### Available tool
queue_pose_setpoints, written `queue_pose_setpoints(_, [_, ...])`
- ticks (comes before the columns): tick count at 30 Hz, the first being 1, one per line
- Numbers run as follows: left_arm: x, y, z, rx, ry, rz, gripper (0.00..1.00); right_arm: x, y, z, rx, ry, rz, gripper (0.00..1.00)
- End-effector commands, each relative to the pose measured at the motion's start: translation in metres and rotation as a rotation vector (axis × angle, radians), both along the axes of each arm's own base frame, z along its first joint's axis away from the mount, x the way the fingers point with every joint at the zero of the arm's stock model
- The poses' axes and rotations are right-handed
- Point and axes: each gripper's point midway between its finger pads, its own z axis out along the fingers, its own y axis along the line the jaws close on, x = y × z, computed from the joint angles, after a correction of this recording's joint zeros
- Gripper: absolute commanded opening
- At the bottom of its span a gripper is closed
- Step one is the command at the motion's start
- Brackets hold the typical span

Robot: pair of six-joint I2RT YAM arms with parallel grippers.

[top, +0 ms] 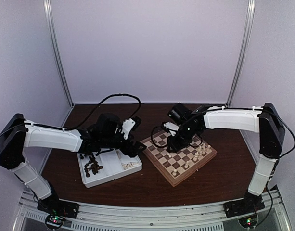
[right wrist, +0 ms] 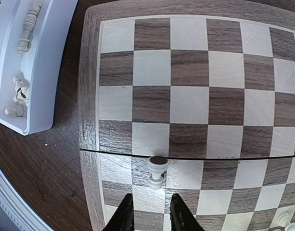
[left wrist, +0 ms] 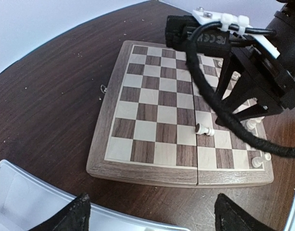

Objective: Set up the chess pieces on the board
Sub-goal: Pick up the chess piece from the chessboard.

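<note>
The board [top: 173, 182] lies at centre right, and several cream chess pieces [top: 200, 153] stand along its right side. One cream pawn [right wrist: 157, 171] lies tipped on its side near the board's left edge, its dark felt base facing away from my right gripper [right wrist: 150, 214]. That gripper's jaws stand slightly open just short of the pawn, with nothing between them. The left wrist view shows the same fallen pawn [left wrist: 203, 129] below the right arm [left wrist: 253, 72]. My left gripper [left wrist: 154, 216] is wide open and empty, over the gap between tray and board [left wrist: 142, 168].
A white two-compartment tray [top: 109, 179] sits left of the board, with dark pieces [top: 93, 166] in one half and a few cream pieces [top: 129, 165] in the other. The right wrist view shows the tray [right wrist: 46, 57] close beside the board's rim [right wrist: 89, 96].
</note>
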Motion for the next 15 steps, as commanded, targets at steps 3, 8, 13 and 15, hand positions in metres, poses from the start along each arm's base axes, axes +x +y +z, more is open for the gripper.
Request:
queue_pose_setpoints(3, [0.007,0.007,0.018,-0.052,-0.048,0.034,0.89,0.006,0.009,-0.010,-0.024,-0.089,0.015,0.29])
queue_pose_setpoints(8, [0.006,0.009,0.019,-0.046,-0.051,0.033,0.89,0.010,0.007,-0.019,-0.062,-0.107,-0.001,0.29])
queue_pose_setpoints(13, [0.006,0.010,0.020,-0.045,-0.052,0.036,0.89,0.009,0.004,-0.033,-0.092,-0.089,-0.008,0.29])
queue_pose_setpoints(15, [0.008,0.010,0.020,-0.045,-0.050,0.042,0.89,0.008,0.002,-0.038,-0.102,-0.081,-0.010,0.29])
